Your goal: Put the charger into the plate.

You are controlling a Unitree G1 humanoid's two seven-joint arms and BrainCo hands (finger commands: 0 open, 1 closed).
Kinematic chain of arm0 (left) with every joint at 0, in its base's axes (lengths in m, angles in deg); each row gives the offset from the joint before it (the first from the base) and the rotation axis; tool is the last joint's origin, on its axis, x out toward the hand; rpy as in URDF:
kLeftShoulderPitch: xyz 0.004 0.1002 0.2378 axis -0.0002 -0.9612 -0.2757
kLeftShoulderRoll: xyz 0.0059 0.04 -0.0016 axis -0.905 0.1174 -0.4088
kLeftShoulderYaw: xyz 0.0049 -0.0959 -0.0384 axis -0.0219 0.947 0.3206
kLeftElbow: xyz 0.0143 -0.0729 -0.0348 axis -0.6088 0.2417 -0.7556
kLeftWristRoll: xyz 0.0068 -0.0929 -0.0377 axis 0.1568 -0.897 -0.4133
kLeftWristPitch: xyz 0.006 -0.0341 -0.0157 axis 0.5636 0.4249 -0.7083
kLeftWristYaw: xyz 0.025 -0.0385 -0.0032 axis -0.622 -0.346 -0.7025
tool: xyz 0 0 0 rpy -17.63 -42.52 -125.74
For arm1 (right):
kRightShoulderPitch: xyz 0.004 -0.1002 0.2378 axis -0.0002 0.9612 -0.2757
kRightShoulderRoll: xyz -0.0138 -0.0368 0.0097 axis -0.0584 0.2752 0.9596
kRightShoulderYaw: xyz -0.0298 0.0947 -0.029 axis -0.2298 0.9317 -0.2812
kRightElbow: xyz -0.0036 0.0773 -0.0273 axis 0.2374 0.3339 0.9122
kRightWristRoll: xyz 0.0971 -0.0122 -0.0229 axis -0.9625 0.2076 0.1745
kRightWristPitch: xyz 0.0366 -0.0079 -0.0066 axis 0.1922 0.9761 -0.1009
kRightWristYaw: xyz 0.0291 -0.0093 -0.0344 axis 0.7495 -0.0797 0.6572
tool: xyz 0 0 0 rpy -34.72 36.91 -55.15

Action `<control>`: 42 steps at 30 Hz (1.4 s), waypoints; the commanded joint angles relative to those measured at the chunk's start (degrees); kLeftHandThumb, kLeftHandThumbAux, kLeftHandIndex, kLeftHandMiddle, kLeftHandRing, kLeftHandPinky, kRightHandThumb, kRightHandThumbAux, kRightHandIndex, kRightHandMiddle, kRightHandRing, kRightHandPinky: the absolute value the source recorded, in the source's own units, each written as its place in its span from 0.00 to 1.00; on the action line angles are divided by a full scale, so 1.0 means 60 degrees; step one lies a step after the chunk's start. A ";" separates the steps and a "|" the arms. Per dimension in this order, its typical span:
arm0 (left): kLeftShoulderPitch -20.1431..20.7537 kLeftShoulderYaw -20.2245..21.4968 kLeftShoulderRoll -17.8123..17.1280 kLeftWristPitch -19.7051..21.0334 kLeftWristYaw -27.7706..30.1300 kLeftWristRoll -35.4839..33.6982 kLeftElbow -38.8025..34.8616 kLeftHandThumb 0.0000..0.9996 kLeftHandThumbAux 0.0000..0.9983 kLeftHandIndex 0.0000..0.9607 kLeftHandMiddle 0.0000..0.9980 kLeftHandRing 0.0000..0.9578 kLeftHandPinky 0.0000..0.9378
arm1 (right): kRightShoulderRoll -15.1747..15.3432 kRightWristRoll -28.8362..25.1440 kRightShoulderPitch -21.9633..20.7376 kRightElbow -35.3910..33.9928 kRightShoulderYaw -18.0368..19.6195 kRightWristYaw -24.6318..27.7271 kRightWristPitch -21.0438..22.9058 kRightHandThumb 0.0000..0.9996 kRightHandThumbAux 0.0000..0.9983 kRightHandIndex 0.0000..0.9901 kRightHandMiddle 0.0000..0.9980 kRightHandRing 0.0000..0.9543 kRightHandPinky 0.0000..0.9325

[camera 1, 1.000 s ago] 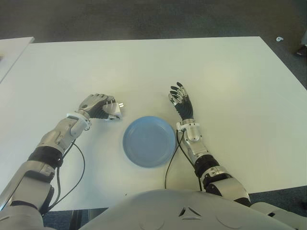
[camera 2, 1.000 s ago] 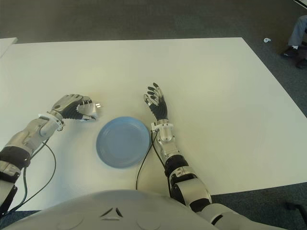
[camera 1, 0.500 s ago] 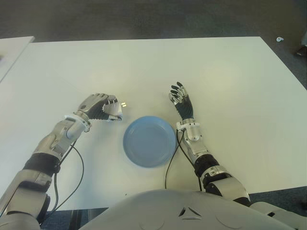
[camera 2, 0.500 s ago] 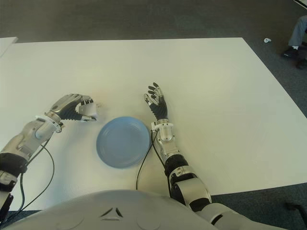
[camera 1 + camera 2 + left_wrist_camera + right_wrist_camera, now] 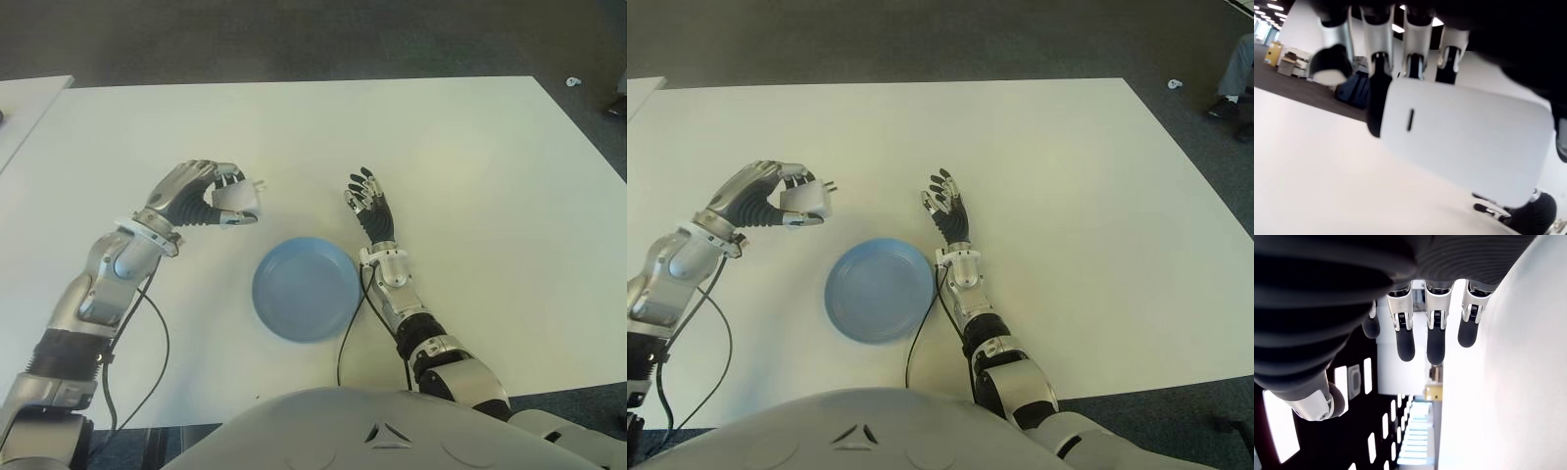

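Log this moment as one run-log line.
left hand: shut on charger, raised left of plate | right hand: open, right of plate | plate: empty

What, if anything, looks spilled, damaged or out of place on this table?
Nothing stands out. The left robot hand holds the white charger beyond the plate's left; the blue plate sits flat and intact; the right robot hand is open beside it.

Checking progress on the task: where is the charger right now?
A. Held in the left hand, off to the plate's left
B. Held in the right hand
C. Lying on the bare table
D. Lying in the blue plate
A: the left hand grips the white charger beyond the left rim of the empty plate; the right hand is open.
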 commanded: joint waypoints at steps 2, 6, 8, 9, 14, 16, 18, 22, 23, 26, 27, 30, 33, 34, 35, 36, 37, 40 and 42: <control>-0.0368 -0.0037 0.0203 -0.0286 0.0401 -0.0156 -0.0577 0.85 0.67 0.42 0.54 0.90 0.92 | -0.0806 -0.0101 0.0475 0.0694 0.0123 -0.0065 0.0295 0.09 0.58 0.01 0.19 0.20 0.18; -0.0440 0.0014 0.0191 -0.0497 0.0655 -0.0271 -0.0578 0.85 0.67 0.42 0.54 0.90 0.91 | -0.0820 -0.0083 0.0411 0.0828 0.0133 -0.0101 0.0224 0.09 0.58 0.01 0.19 0.20 0.17; -0.0531 0.0004 0.0190 -0.0624 0.0768 -0.0306 -0.0607 0.85 0.67 0.42 0.54 0.89 0.90 | -0.0823 -0.0073 0.0386 0.0882 0.0136 -0.0112 0.0195 0.09 0.59 0.01 0.19 0.19 0.17; -0.0560 -0.0014 0.0190 -0.0682 0.0821 -0.0307 -0.0624 0.85 0.67 0.42 0.54 0.89 0.90 | -0.0825 -0.0074 0.0375 0.0899 0.0139 -0.0110 0.0188 0.09 0.59 0.01 0.19 0.19 0.17; -0.0683 -0.0051 0.0270 -0.0807 0.1008 -0.0252 -0.0799 0.85 0.67 0.42 0.54 0.88 0.89 | -0.0836 -0.0092 0.0337 0.0952 0.0165 -0.0077 0.0174 0.09 0.59 0.01 0.19 0.19 0.16; -0.0784 -0.0080 0.0302 -0.0745 0.1130 -0.0221 -0.1000 0.85 0.67 0.42 0.54 0.88 0.89 | -0.0842 -0.0101 0.0323 0.0964 0.0178 -0.0060 0.0173 0.09 0.59 0.01 0.19 0.19 0.17; -0.0905 -0.0115 0.0318 -0.0699 0.1263 -0.0200 -0.1215 0.85 0.67 0.42 0.54 0.88 0.89 | -0.0845 -0.0102 0.0310 0.0976 0.0187 -0.0050 0.0164 0.09 0.58 0.01 0.19 0.19 0.17; -0.1138 -0.0198 0.0353 -0.0895 0.1366 -0.0097 -0.1561 0.85 0.67 0.42 0.54 0.88 0.88 | -0.0853 -0.0091 0.0287 0.1002 0.0197 -0.0056 0.0130 0.08 0.58 0.01 0.19 0.19 0.18; -0.1202 -0.0267 0.0346 -0.1067 0.1358 0.0005 -0.1646 0.85 0.67 0.42 0.53 0.88 0.87 | -0.0856 -0.0079 0.0278 0.1010 0.0197 -0.0073 0.0121 0.08 0.58 0.01 0.19 0.20 0.18; -0.1355 -0.0410 0.0350 -0.1323 0.1386 0.0214 -0.1800 0.85 0.67 0.41 0.53 0.87 0.88 | -0.0868 -0.0056 0.0252 0.1033 0.0202 -0.0107 0.0109 0.08 0.57 0.01 0.19 0.20 0.18; -0.1438 -0.0480 0.0366 -0.1346 0.1410 0.0289 -0.1832 0.85 0.67 0.41 0.53 0.87 0.88 | -0.0872 -0.0053 0.0245 0.1039 0.0204 -0.0116 0.0107 0.08 0.57 0.01 0.19 0.20 0.18; -0.1643 -0.0669 0.0411 -0.1462 0.1421 0.0495 -0.1811 0.85 0.67 0.41 0.53 0.87 0.87 | -0.0888 -0.0046 0.0213 0.1069 0.0210 -0.0149 0.0101 0.08 0.58 0.01 0.19 0.20 0.18; -0.1748 -0.1035 0.0546 -0.2028 0.1050 0.1109 -0.1273 0.85 0.67 0.42 0.54 0.86 0.86 | -0.0905 -0.0025 0.0185 0.1102 0.0210 -0.0227 0.0077 0.08 0.58 0.01 0.19 0.19 0.17; -0.1706 -0.1118 0.0567 -0.2182 0.0985 0.1243 -0.1164 0.85 0.67 0.42 0.54 0.86 0.86 | -0.0910 -0.0026 0.0177 0.1107 0.0214 -0.0242 0.0069 0.08 0.59 0.01 0.19 0.19 0.17; -0.1666 -0.1149 0.0578 -0.2270 0.0962 0.1304 -0.1113 0.85 0.67 0.42 0.54 0.86 0.87 | -0.0915 -0.0028 0.0170 0.1112 0.0215 -0.0252 0.0065 0.08 0.59 0.01 0.19 0.19 0.16; -0.1639 -0.1161 0.0593 -0.2346 0.0941 0.1354 -0.1063 0.85 0.67 0.42 0.54 0.86 0.87 | -0.0917 -0.0029 0.0164 0.1118 0.0215 -0.0260 0.0062 0.08 0.59 0.01 0.19 0.19 0.16; -0.1599 -0.1206 0.0604 -0.2458 0.0927 0.1403 -0.0991 0.85 0.67 0.42 0.54 0.86 0.87 | -0.0925 -0.0039 0.0155 0.1119 0.0218 -0.0260 0.0067 0.08 0.59 0.01 0.19 0.19 0.16; -0.1512 -0.1337 0.0685 -0.2747 0.0880 0.1541 -0.0774 0.85 0.67 0.42 0.54 0.87 0.88 | -0.0949 -0.0062 0.0129 0.1126 0.0230 -0.0267 0.0084 0.08 0.59 0.01 0.19 0.19 0.17; -0.1494 -0.1477 0.0796 -0.2978 0.0759 0.1682 -0.0556 0.85 0.67 0.42 0.54 0.87 0.89 | -0.0961 -0.0065 0.0118 0.1131 0.0240 -0.0284 0.0084 0.08 0.59 0.01 0.19 0.19 0.18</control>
